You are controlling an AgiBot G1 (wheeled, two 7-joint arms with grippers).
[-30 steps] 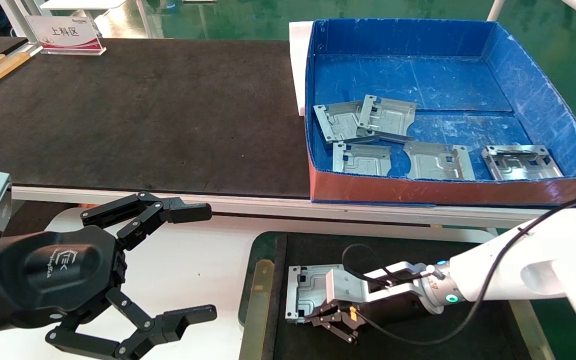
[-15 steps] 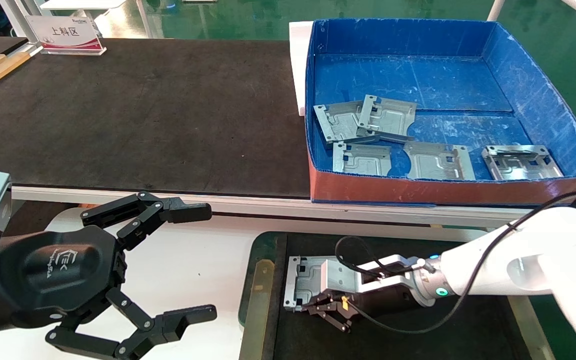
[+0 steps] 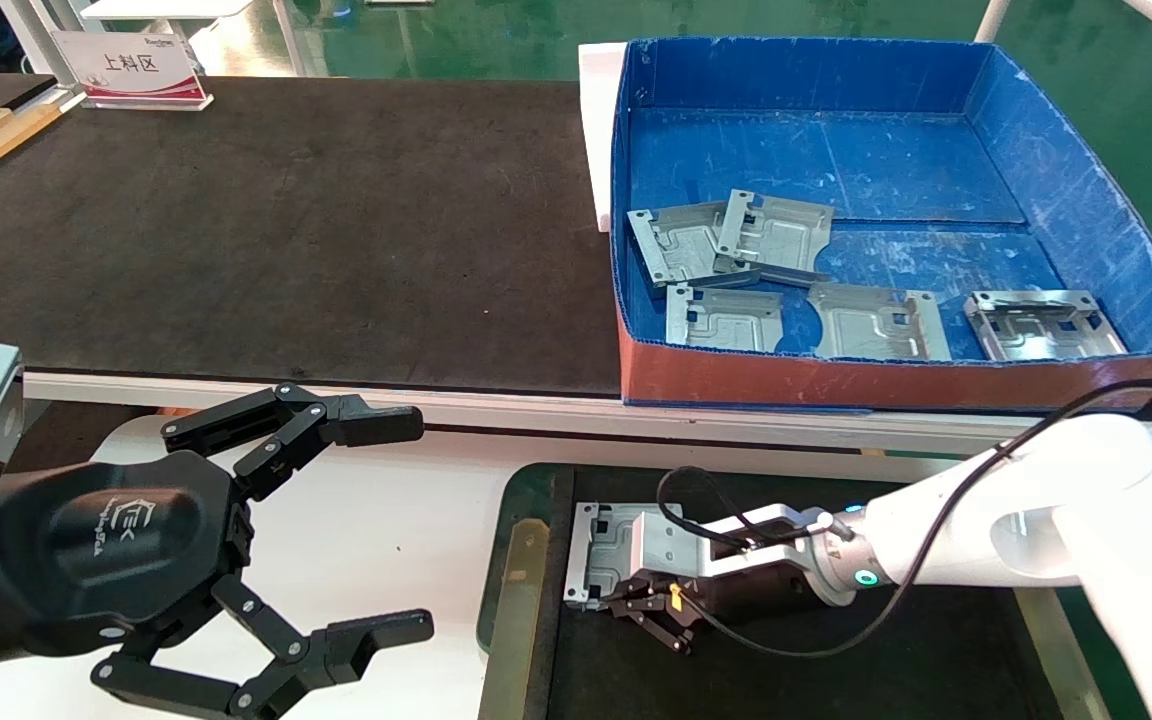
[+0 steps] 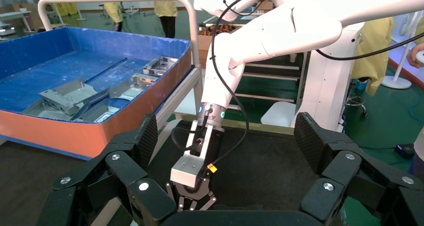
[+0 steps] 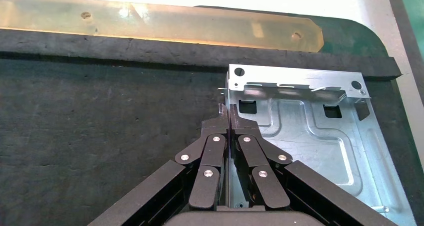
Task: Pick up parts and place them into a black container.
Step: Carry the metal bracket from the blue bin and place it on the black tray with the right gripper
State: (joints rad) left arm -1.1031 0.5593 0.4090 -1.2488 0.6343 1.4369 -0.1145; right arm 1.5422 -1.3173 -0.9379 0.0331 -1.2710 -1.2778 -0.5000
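Note:
One silver-grey part [image 3: 604,545] [image 5: 311,136] is held by its bent side edge in my right gripper [image 3: 624,598] [image 5: 228,117], which is shut on it. It sits flat and low over the black container's matte floor [image 3: 836,670] [image 5: 100,126], at the left end near the brass-coloured strip [image 3: 516,600] [image 5: 150,23]. Whether it touches the floor I cannot tell. Several more parts [image 3: 766,235] [image 4: 65,98] lie in the blue box [image 3: 1086,190] [image 4: 100,50]. My left gripper [image 3: 406,525] [image 4: 227,136] hangs open and empty at the lower left.
A wide black tabletop [image 3: 286,220] stretches left of the blue box, with a small sign [image 3: 131,68] at its far left corner. A white ledge [image 3: 386,520] lies between the table edge and the container. The right arm's white links [image 3: 1036,530] reach across the container.
My right gripper has carried the part a little to the left and slightly farther from me over the container floor. The left arm has not moved.

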